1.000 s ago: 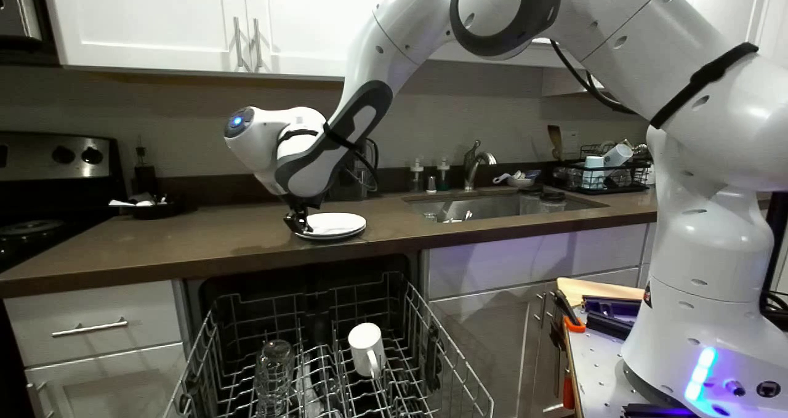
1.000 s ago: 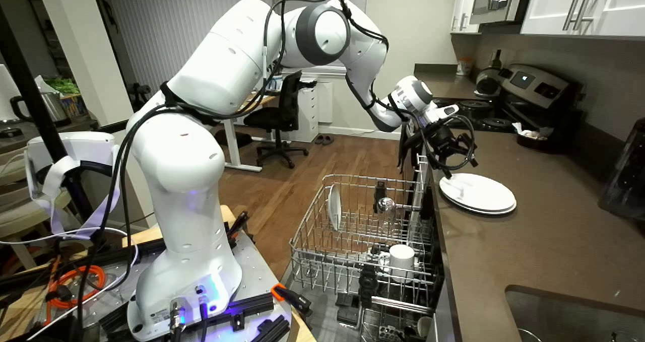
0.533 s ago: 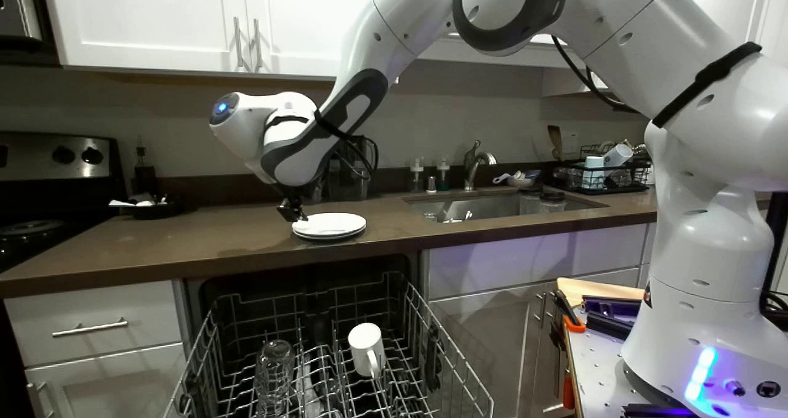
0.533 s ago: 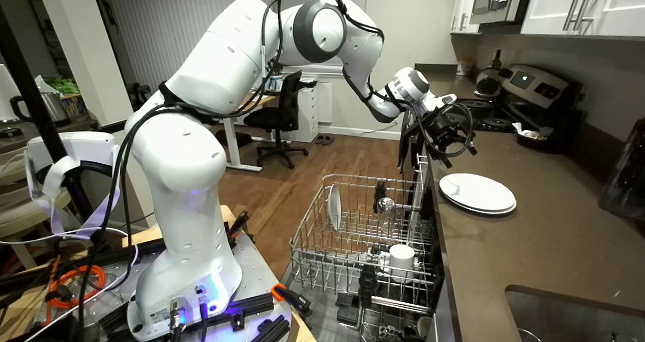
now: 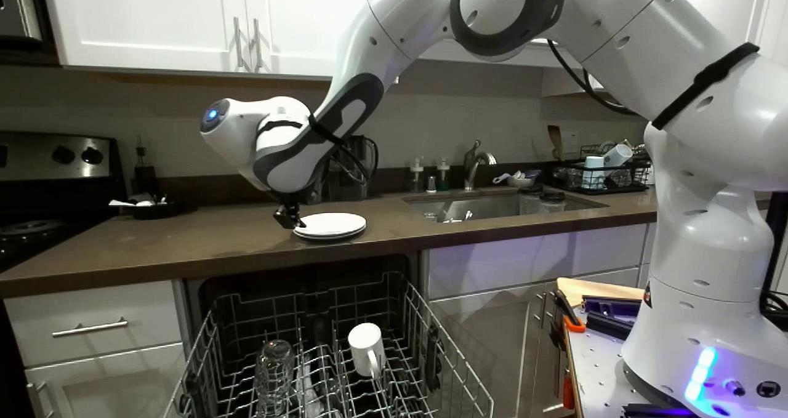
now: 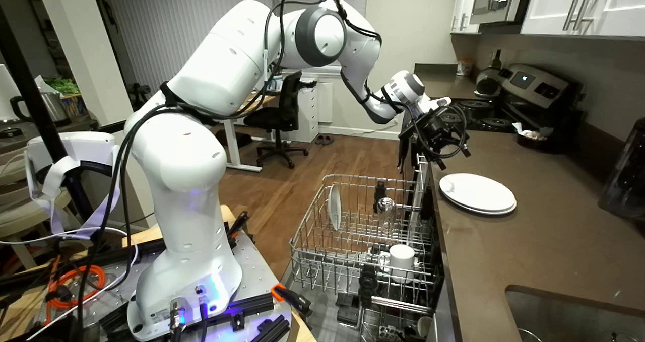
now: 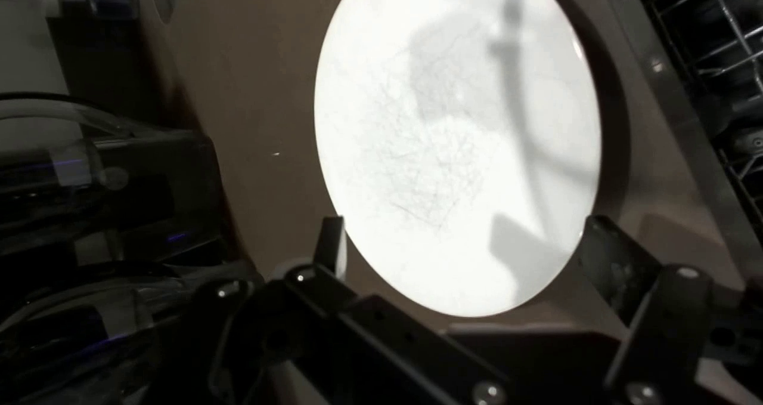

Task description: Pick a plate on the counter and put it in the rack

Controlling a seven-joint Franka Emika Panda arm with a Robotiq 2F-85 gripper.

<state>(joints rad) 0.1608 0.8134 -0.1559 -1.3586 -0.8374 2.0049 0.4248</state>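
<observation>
Two white plates lie stacked on the brown counter [image 5: 184, 236]; the top plate [image 5: 332, 224] also shows in an exterior view [image 6: 477, 192] and in the wrist view [image 7: 453, 154]. The lower plate is mostly hidden beneath it. My gripper [image 7: 465, 232] is open and empty, its fingers wide apart to either side of the plate's near end in the wrist view. In an exterior view the gripper [image 6: 455, 159] is above the counter at the stove-side edge of the plates. Contact cannot be told. The wire rack [image 5: 452, 342] is pulled out below the counter, also seen in an exterior view [image 6: 347, 255].
The rack holds a white mug [image 5: 366, 347], a clear glass [image 5: 274, 369] and an upright white plate [image 6: 334, 208]. A dark blender-like appliance [image 7: 119, 196] stands behind the plates. The counter's front edge [image 7: 667, 95] runs beside them. The sink [image 5: 498, 205] lies farther along.
My gripper has moved slightly toward the stove, still at the plates' edge, rising at first and then dropping slightly. The plates and the things in the rack have not moved.
</observation>
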